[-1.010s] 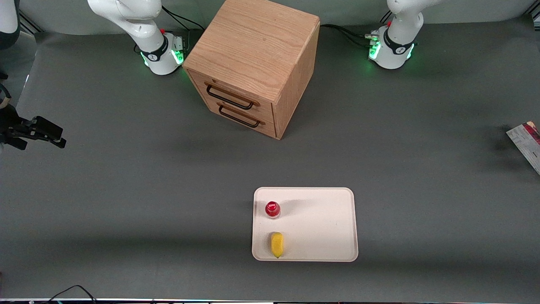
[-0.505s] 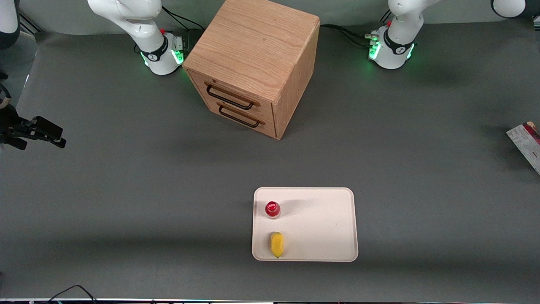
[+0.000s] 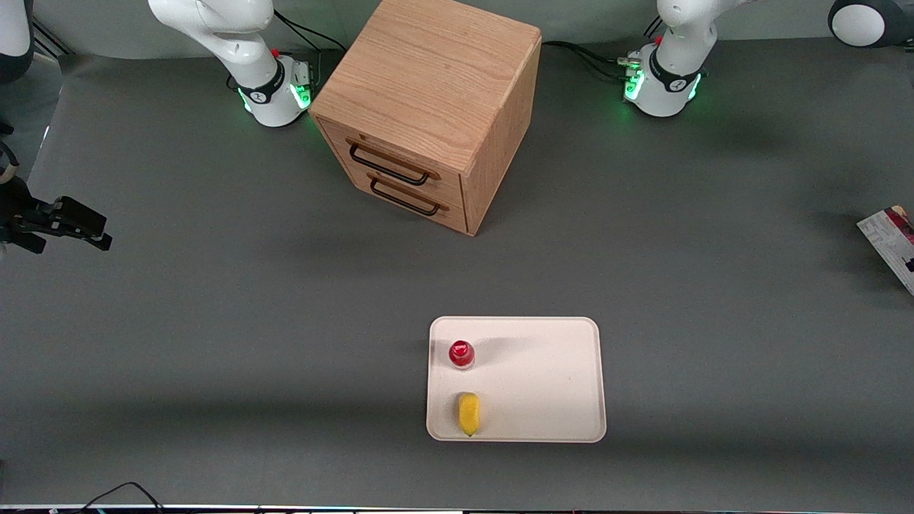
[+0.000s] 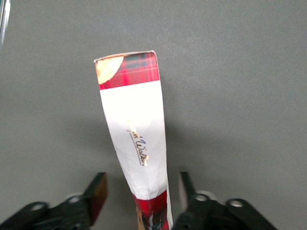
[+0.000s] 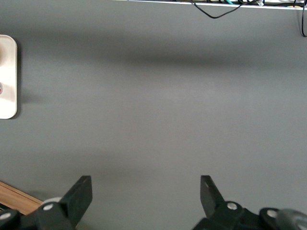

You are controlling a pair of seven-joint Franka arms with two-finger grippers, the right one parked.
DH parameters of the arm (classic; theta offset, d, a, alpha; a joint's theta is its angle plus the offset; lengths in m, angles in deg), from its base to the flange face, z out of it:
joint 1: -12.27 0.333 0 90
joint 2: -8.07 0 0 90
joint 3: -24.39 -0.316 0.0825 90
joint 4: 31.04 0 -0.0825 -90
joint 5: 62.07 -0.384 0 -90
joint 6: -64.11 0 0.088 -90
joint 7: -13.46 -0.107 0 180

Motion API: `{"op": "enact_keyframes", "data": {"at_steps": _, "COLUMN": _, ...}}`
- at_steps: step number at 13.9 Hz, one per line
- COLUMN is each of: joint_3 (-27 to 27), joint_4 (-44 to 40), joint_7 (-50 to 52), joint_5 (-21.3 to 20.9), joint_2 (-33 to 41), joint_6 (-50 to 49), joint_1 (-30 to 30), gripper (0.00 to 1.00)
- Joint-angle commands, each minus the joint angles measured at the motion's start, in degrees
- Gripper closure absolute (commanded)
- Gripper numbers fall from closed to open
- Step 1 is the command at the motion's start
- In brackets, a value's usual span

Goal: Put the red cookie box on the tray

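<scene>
The red cookie box (image 3: 891, 239) lies flat on the grey table at the working arm's end, cut off by the picture's edge. In the left wrist view it is a long carton (image 4: 136, 134) with a white band and red tartan ends. My left gripper (image 4: 141, 186) is open and straddles one end of the box, one finger (image 4: 97, 189) on each side with a gap on both. The gripper itself is out of the front view. The cream tray (image 3: 550, 378) lies near the front camera, well away from the box.
A small red-capped bottle (image 3: 461, 353) and a yellow item (image 3: 468, 413) stand on the tray at its parked-arm side. A wooden drawer cabinet (image 3: 428, 107) stands farther from the camera, between the arm bases. The tray's edge (image 5: 7, 76) shows in the right wrist view.
A joint of the working arm has come into the front view at the upper corner above its base. The box, tray and cabinet have not moved.
</scene>
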Motion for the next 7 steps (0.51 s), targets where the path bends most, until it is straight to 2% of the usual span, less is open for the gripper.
{"op": "enact_keyframes", "data": {"at_steps": 1, "joint_3": -0.26, "joint_4": 0.77, "joint_7": -1.56, "joint_5": 1.03, "joint_2": 0.55, "joint_6": 0.46, "joint_1": -0.14, "gripper": 0.99}}
{"op": "enact_keyframes", "data": {"at_steps": 7, "joint_3": 0.09, "joint_4": 0.34, "joint_7": -2.27, "joint_5": 0.15, "joint_2": 3.00, "joint_6": -1.72, "joint_1": -1.71, "gripper": 1.00}}
